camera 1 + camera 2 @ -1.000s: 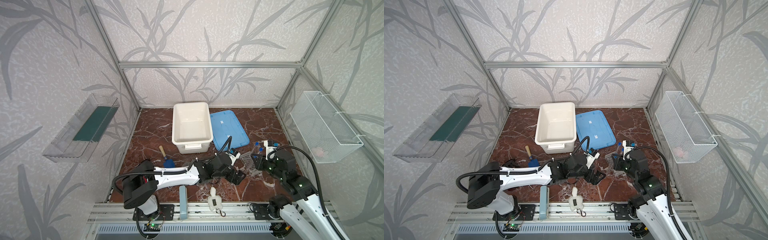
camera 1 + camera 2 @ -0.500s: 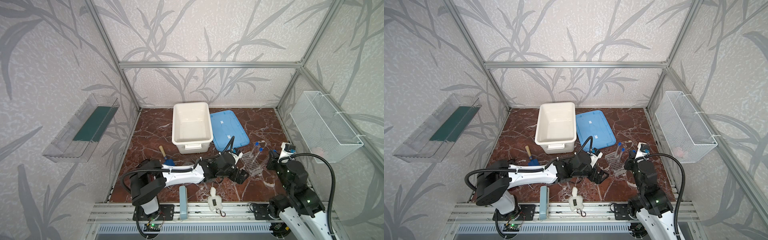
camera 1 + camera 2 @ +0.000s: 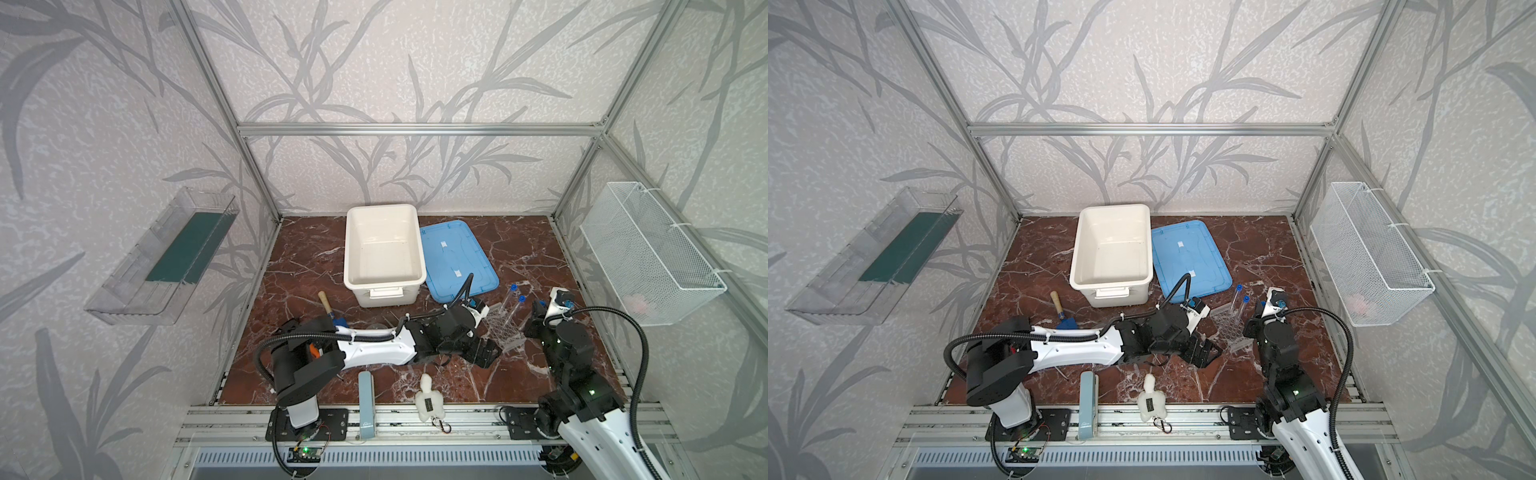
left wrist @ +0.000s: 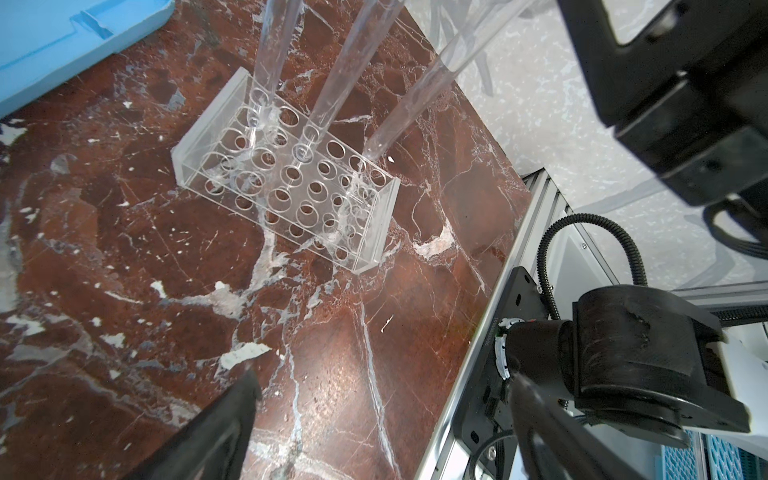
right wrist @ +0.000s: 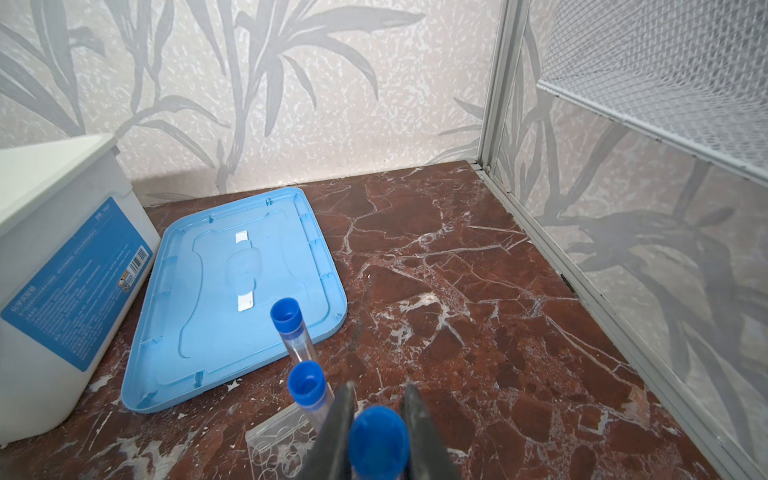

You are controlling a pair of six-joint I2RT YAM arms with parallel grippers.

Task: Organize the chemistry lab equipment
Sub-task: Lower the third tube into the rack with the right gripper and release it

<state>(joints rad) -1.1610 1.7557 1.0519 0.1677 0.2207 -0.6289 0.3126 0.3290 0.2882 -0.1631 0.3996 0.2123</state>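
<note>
Tube [image 5: 378, 440], slim, clear and blue-capped, sits pinched in my right gripper [image 5: 380, 395] at the perforated rack [image 4: 286, 187]; left gripper [image 3: 490, 356] gapes empty.

The right pincer [image 5: 379, 392] clasps a blue-capped tube [image 5: 378, 442], two more tubes [image 5: 307, 386] rising from the clear rack [image 5: 278, 449].

No wording can be read anywhere. The white rectangular plastic bin [image 3: 384, 249], at 12 o'clock on the floor, bears a blue paper label [image 5: 79, 286] with a barcode [image 5: 137, 261] on its 3 o'clock wall; the print is too blurred.
</note>
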